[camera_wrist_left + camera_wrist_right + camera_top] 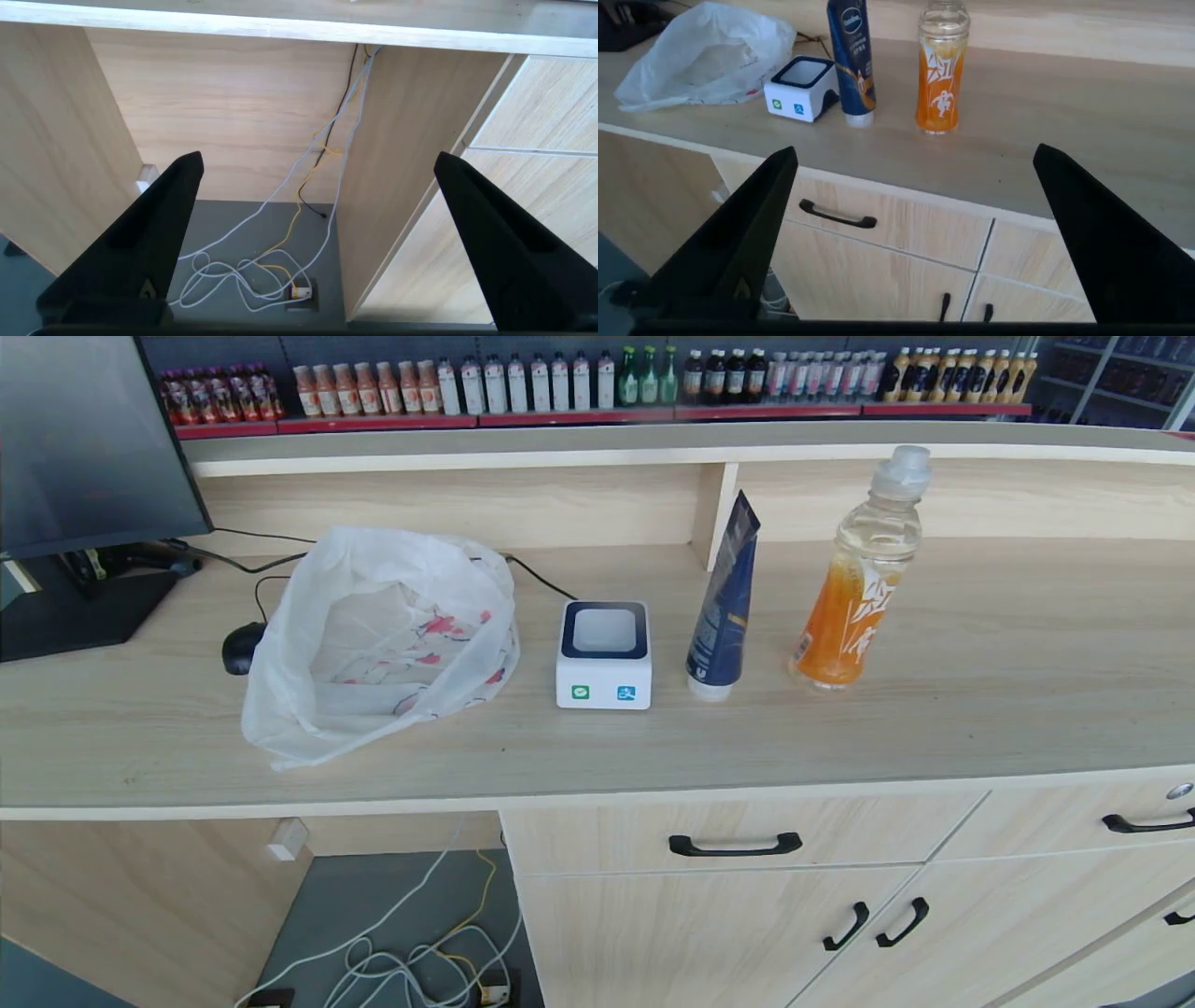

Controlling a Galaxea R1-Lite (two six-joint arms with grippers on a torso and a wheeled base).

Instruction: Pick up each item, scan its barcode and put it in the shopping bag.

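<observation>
Both claws gape wide and hold nothing, the left gripper [318, 163] low by the cables [252, 271], the right gripper [915, 154] before the drawers [878, 247], while on the counter [1027, 691] the shopping bag [373, 644], perhaps empty, the scanner [605, 655], the blue tube [724, 602] and the orange bottle [859, 579] stand in a row.

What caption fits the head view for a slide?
Counter lineup, robot's left to right: open bag, scanner, upright tube, orange bottle.

monitor [84, 439] cropped, mouse [239, 650] half behind bag [289, 700]
</observation>
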